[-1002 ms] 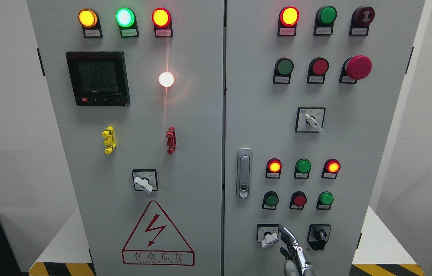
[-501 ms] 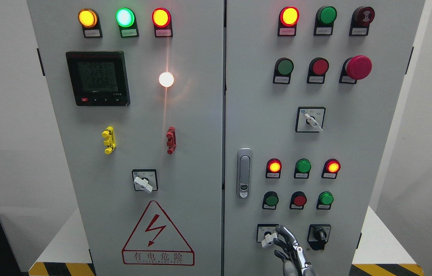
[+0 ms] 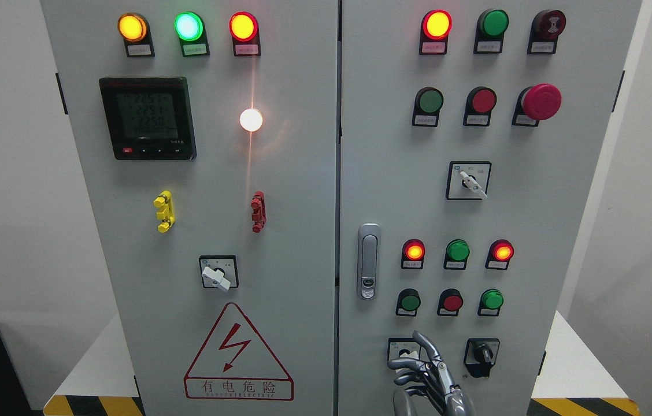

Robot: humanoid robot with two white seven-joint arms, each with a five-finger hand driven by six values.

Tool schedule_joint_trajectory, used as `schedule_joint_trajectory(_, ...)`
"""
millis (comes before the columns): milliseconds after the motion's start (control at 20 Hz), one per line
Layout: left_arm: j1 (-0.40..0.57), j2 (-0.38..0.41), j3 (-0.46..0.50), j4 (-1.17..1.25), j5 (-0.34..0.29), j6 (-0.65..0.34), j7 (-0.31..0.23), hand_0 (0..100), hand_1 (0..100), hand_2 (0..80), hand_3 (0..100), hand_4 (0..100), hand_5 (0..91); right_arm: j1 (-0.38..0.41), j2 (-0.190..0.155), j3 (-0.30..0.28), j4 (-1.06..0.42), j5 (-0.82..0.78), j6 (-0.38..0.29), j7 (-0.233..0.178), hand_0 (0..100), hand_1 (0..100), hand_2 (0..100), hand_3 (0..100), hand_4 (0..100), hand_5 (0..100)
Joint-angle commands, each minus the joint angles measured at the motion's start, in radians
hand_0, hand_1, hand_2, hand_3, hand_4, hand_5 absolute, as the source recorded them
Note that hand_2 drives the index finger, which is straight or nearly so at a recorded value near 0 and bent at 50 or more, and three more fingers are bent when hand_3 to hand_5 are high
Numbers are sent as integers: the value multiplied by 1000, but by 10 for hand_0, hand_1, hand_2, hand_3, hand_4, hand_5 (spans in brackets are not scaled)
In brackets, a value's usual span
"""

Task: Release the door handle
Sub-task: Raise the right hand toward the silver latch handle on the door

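Right hand (image 3: 421,372) at bottom edge of right cabinet door (image 3: 563,231), fingers (image 3: 404,364) spread and loosely bent, holding nothing, in front of a small white switch (image 3: 406,351). Door handle (image 3: 368,261) upright near left edge of this door, at middle height, well above the hand, not touched. Black switch (image 3: 482,352) just right of the hand.

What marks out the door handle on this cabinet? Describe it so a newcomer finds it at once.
Start at the right door of the grey cabinet and follow its left edge down to mid-height. The door handle is the tall, narrow silver bar there, left of the small lamps. Unlike its round neighbours, it is long, metallic and unlit, with a lock at its foot.
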Motion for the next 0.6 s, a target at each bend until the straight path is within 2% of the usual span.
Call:
schedule_joint_trajectory(0,9,0,0,0,0,-4,0,120,556,0,0,0,0,-62,0,17,38,176,-1,-1,461,316,0,772,839,909)
schedule_joint_trajectory(100,9,0,0,0,0,-6,0,120,556,0,0,0,0,-72,0,36,49,242,-1,-6,466,318,0,825,891,991)
schedule_joint_trajectory(351,8,0,0,0,0,-6,0,120,556,0,0,0,0,-130,2,75,99,449,-1,-90,474,308,0,878,948,1000)
schedule_joint_trajectory(551,9,0,0,0,0,-4,0,120,556,0,0,0,0,-171,6,78,122,584,0,-96,473,304,0,918,988,1000)
